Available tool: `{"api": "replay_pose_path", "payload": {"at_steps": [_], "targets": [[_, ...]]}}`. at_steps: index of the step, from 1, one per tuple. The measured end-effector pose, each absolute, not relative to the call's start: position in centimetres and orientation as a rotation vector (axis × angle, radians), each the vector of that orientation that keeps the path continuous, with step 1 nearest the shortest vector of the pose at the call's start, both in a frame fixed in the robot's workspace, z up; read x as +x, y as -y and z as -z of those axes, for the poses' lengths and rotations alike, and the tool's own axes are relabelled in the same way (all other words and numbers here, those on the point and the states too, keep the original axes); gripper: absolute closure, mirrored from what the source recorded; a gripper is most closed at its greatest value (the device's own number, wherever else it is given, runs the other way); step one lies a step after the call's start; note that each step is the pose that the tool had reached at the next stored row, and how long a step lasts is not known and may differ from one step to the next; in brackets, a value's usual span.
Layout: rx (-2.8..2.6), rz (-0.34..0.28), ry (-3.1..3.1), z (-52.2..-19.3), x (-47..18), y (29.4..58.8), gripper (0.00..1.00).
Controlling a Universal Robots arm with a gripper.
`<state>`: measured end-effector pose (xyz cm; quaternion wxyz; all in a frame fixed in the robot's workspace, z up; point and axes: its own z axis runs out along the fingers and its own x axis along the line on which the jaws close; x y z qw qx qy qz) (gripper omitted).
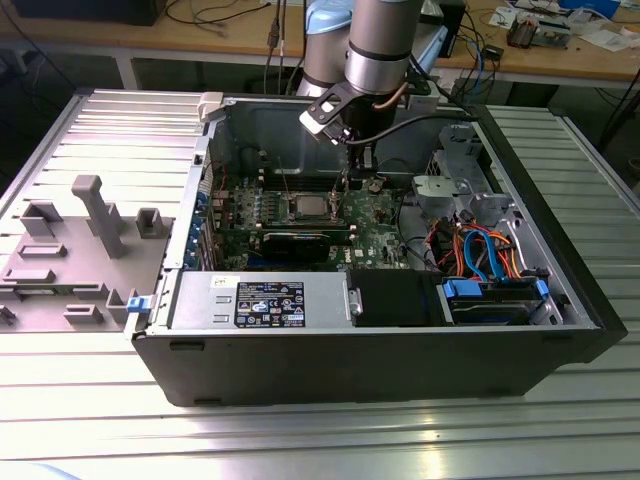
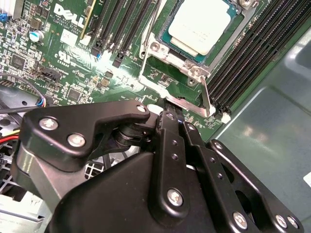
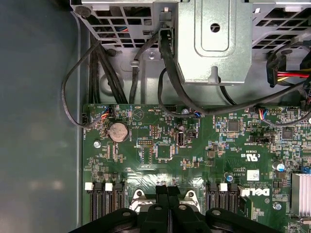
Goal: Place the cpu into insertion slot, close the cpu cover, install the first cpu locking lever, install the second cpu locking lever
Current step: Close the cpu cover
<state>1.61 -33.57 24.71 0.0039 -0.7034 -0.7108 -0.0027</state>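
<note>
The black two-fingered tool has its fingers pressed together with nothing visible between them. Its tips rest at the edge of the square, silver-rimmed insertion slot, just beside a narrow silver metal strip that stands up from the green circuit board. The small flat cpu with the silvery-grey top lies inside the slot. The thin silver cpu cover frame appears to lie around it, but I cannot tell whether it is fully down or latched.

The main risk, as I judge it, is a slip. The closed tips bear on thin, smooth metal, and an off-line push could skate them onto the board and scrape the small parts there. If the chip is not seated flat, pressure on the frame could also damage the contacts beneath it.

By count there is one arm, one tool, one cpu, one slot and one cover. There are two banks of long black memory slots, one on each side of the socket. One round silver coin cell sits on the board. One open dark grey computer case lies on the ribbed aluminium worktop. I cannot count the locking levers with any certainty.
</note>
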Motion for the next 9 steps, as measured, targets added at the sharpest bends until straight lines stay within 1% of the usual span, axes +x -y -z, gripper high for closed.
{"api": "replay_pose_path", "payload": {"at_steps": [7,9], "targets": [[-2.204,0.008,2.227,-24.7,1.5,33.6,0.89],[-2.204,0.008,2.228,-24.5,-1.0,33.6,0.89]]}}
